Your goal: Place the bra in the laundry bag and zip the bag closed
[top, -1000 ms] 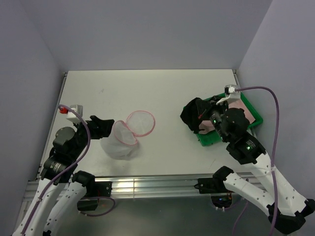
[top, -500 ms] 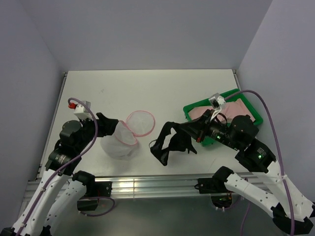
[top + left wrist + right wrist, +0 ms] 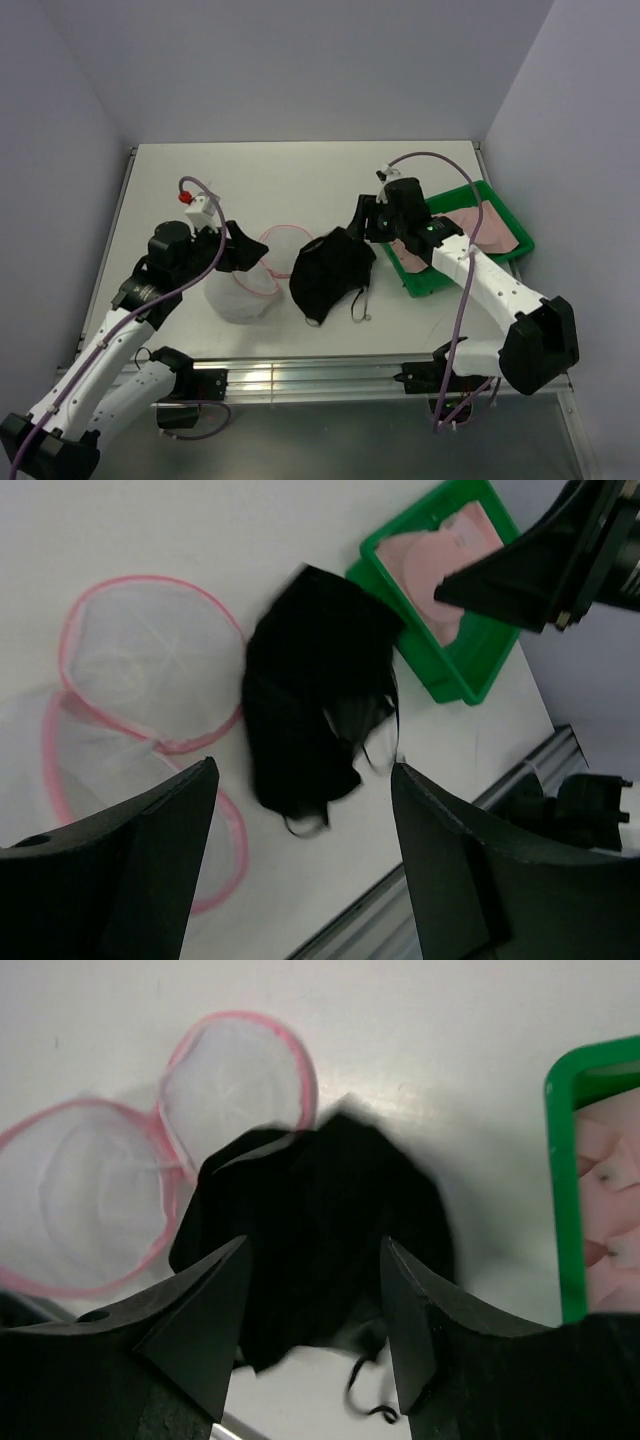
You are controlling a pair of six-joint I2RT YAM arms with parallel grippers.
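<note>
Pale lilac walls close in the white table [image 3: 300, 170] on three sides. On its right side sits a green tray [image 3: 436, 287], and a pink garment [image 3: 480, 220] lies flat inside it.

The laundry bag [image 3: 238, 296] stands left of centre as a white mesh pouch with a pink rim. Its round lid [image 3: 281, 233] is flopped open onto the table on the side facing the tray.

The black bra [image 3: 330, 272] is falling crumpled toward the table between the bag and the tray. Its left edge is near the lid's rim, its far corner is just beside the tray's near corner, and thin straps trail off toward the table's front edge. It is outside the bag.

My right pincer [image 3: 362, 222] hangs over the bra's far right edge with its jaws spread and nothing between them. In the wrist view the black cloth shows below the gap.

My left pincer [image 3: 248, 250] is high above the bag's rim on the lid side, jaws wide and empty. No finger touches the mesh. The bra is just to its right.
</note>
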